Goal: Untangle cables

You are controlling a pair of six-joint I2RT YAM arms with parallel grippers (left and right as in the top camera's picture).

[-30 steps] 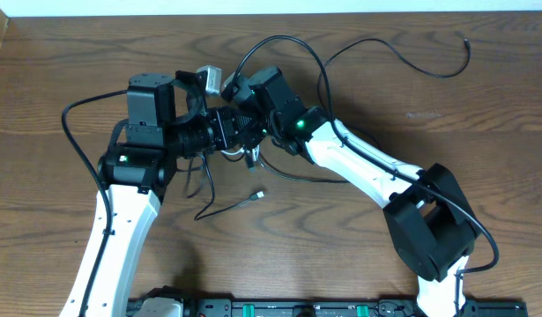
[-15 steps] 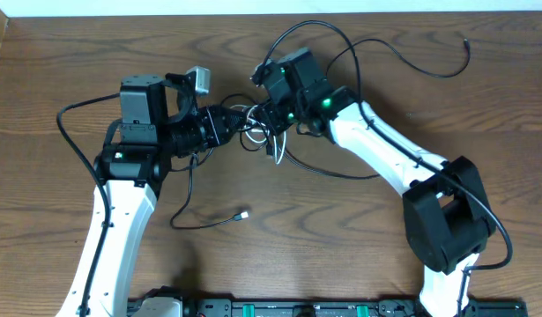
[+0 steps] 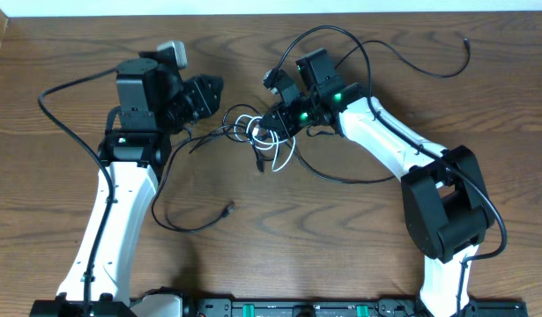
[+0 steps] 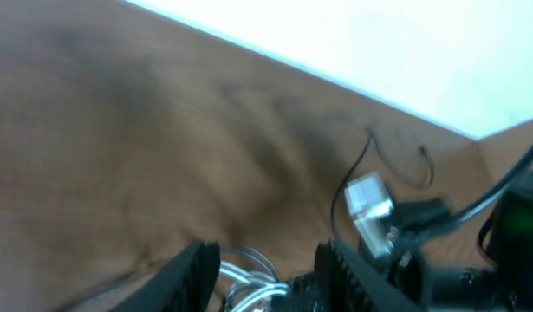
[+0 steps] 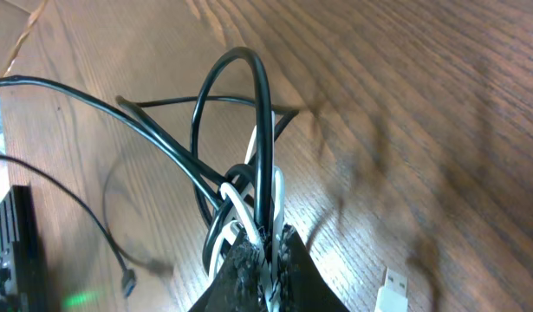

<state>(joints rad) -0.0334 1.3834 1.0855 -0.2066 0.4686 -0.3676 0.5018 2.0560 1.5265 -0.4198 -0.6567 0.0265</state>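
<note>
The thin white cord (image 3: 269,139) lies coiled mid-table, tangled with the long black cord (image 3: 341,35). My right gripper (image 3: 272,121) is shut on both, where they cross. In the right wrist view the gripper (image 5: 266,247) pinches the white cord (image 5: 276,195) and a black loop (image 5: 264,130), with a white plug (image 5: 392,286) lying beside it. One black plug end (image 3: 229,209) rests to the front left; the other end (image 3: 467,40) lies far right. My left gripper (image 3: 209,92) hangs open, left of the tangle, holding nothing. Its blurred wrist view shows the gripper (image 4: 266,260) with the white coil (image 4: 249,279) beyond the fingers.
The left arm's own thick black wire (image 3: 55,88) arcs out over the table's left side. A pale wall borders the table's far edge (image 3: 253,7). A black rail (image 3: 297,308) runs along the front edge. The right arm's base (image 3: 438,211) stands at the front right.
The left gripper opened, let go of the cables and drew back to the left. The right gripper shut on the tangle. The black plug end slid toward the front left.
</note>
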